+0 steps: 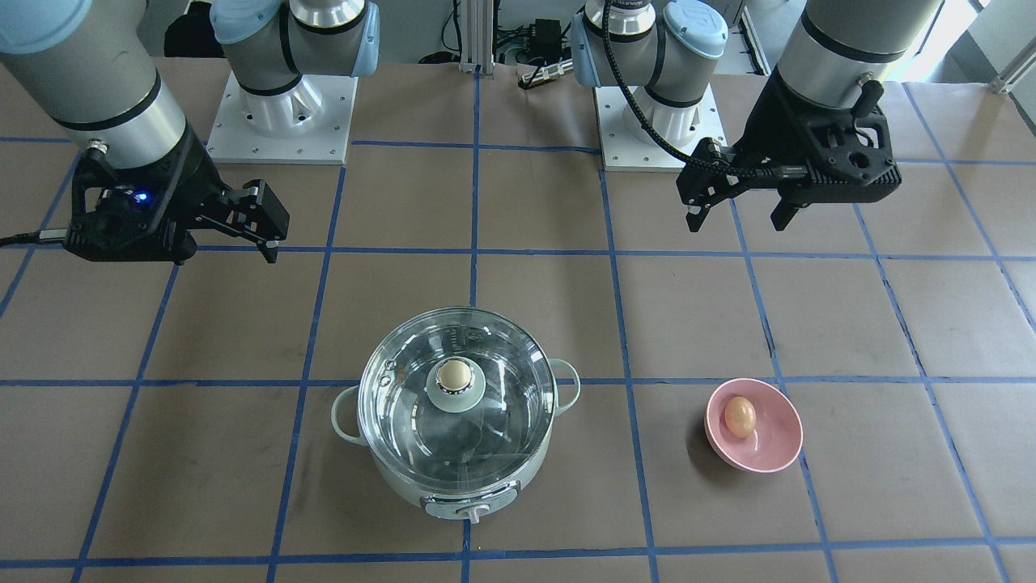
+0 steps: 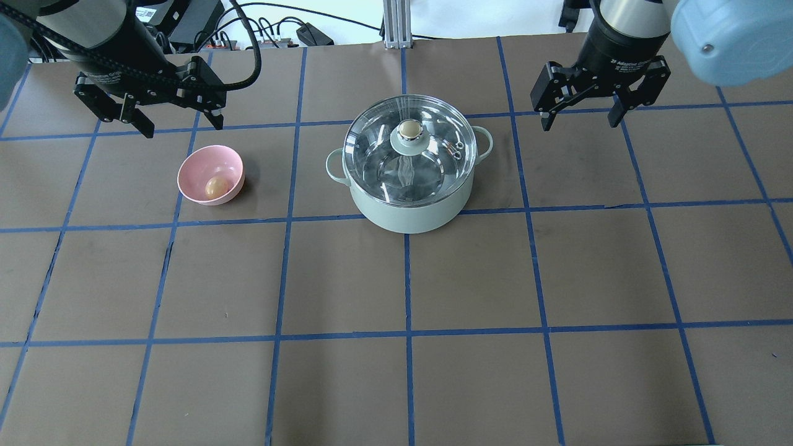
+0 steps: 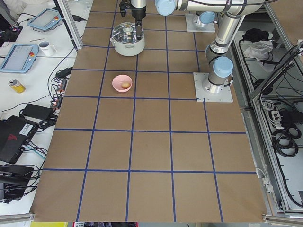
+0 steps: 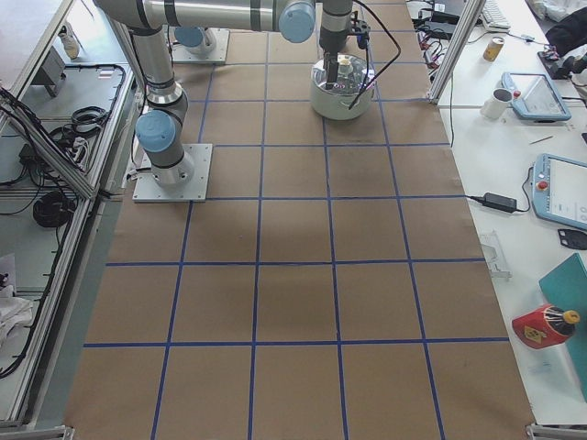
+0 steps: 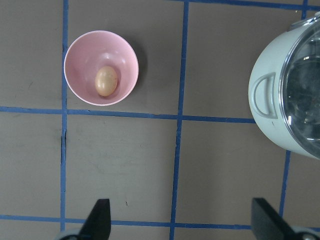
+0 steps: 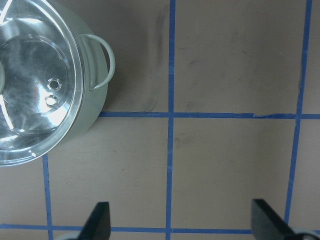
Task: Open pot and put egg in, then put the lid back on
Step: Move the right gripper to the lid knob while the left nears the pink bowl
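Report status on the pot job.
Left end effector open, empty, near bowl. Right end effector open, empty, beside pot. Lid on pot; egg in bowl. Lid knob unobstructed.

Left arm point(image 1: 842, 48), right arm point(image 1: 89, 73): silver-grey tubes, pale blue joint caps point(image 1: 696, 28), black bands. Square pale-grey base plates point(image 1: 243, 138), small screw holes. Black cable point(image 1: 639, 105) winds round left arm. Left gripper point(image 1: 736, 220), right gripper point(image 2: 581, 122): black, angular, two-fingered. White lettering point(image 2: 626, 62) above right gripper; blue light point(image 1: 142, 197) nearby.
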Controlling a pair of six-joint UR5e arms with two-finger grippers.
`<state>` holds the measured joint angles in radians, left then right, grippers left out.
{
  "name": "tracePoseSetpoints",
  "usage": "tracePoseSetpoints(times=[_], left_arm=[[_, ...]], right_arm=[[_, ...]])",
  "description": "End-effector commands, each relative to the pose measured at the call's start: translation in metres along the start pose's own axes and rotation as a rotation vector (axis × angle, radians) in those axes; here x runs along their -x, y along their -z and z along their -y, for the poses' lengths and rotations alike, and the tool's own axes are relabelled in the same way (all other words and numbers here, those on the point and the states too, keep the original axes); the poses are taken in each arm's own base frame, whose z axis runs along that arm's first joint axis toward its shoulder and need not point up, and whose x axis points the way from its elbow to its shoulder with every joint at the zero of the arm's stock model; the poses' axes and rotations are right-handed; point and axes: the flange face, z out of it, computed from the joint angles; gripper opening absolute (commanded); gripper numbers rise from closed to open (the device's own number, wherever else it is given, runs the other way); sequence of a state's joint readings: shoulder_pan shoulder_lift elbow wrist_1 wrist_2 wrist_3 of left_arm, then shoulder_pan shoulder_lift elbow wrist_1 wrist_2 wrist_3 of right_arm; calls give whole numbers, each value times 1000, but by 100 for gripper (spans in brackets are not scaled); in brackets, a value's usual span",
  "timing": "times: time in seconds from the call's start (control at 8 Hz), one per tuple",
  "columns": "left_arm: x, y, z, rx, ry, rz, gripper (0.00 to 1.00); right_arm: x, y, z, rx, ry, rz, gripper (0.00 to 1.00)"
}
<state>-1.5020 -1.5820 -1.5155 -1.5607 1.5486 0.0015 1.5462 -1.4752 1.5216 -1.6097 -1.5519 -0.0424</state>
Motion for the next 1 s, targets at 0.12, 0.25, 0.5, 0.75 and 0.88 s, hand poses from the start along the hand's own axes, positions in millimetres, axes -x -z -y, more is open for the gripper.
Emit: tracePoseSetpoints(times=[0.12,0.25,0.5,0.75,0.88], left_arm=[[28,-31,38,-22,76,-5,100],[33,-47,55,-36,76,1,100],[37,-99,86,-3,81,-7,100],[39,-132,109,-26,14,-1,100],[41,-149,114,-3,-65,3,100]], right_arm=[[4,1,11,-64,14,5,100],[21,1,25,-100,29,5,100],[105,-1,50,-120,-59,25,100],[175,-37,70,-148,-93,56,100],[196,-60,73,-134,-113,64,100]])
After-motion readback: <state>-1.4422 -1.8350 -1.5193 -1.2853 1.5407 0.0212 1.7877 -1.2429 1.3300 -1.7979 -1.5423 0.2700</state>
